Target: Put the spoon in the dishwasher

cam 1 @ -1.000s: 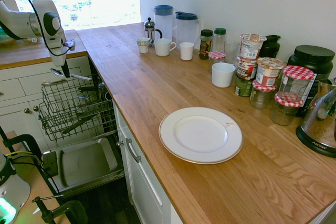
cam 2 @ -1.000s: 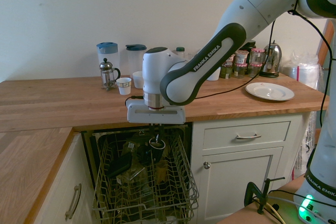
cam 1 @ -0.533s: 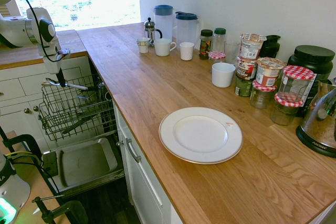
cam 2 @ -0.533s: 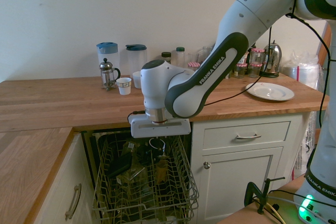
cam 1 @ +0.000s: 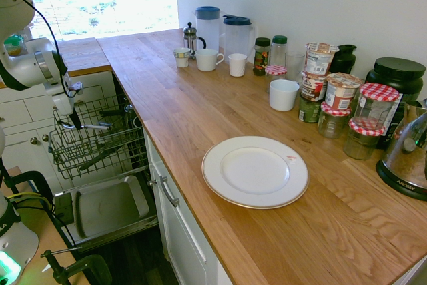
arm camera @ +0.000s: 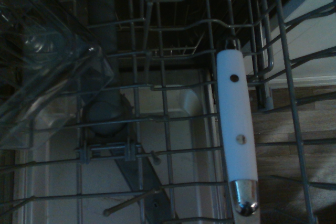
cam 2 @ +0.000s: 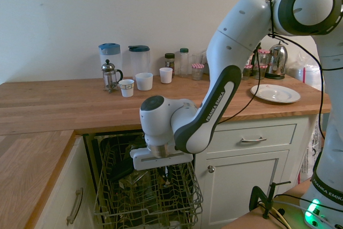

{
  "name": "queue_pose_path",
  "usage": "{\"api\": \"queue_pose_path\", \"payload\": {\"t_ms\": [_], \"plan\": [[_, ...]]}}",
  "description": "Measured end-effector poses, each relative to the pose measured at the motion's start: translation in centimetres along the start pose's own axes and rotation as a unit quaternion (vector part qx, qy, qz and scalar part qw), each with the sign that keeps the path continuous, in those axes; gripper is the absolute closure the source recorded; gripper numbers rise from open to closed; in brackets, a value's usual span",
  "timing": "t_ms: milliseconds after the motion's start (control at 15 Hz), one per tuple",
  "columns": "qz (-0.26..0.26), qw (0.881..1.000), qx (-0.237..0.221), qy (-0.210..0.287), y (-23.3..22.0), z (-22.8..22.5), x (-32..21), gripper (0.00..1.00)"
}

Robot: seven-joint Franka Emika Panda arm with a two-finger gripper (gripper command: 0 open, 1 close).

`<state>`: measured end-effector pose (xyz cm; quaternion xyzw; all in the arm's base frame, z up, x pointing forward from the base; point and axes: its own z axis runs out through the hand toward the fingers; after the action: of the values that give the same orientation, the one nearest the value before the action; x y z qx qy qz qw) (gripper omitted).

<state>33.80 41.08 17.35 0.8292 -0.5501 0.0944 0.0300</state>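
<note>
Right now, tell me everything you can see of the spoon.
The spoon is slim, with a flat whitish handle bearing two small rivets and a shiny metal part at one end. In the first exterior view it lies roughly level, held by the shut pincer low over the dishwasher's wire rack. Whether it touches the wires cannot be told. Its bowl is hard to make out.

Two wide cameras facing the kitchen corner roughly at right angles to each other, plus one close wrist camera.

My first exterior view looks down along the table from above its near end, the arm entering from the left; my second faces the cabinets head-on from the room. Both share the dishwasher rack. My wrist view stares down through the wires, very close.
</note>
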Motion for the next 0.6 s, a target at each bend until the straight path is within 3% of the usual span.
{"api": "queue_pose_path", "payload": {"t_ms": [600], "plan": [[0.006, 1.0, -0.008, 0.021, 0.9, 7.5, 1.4, 1.0]]}}
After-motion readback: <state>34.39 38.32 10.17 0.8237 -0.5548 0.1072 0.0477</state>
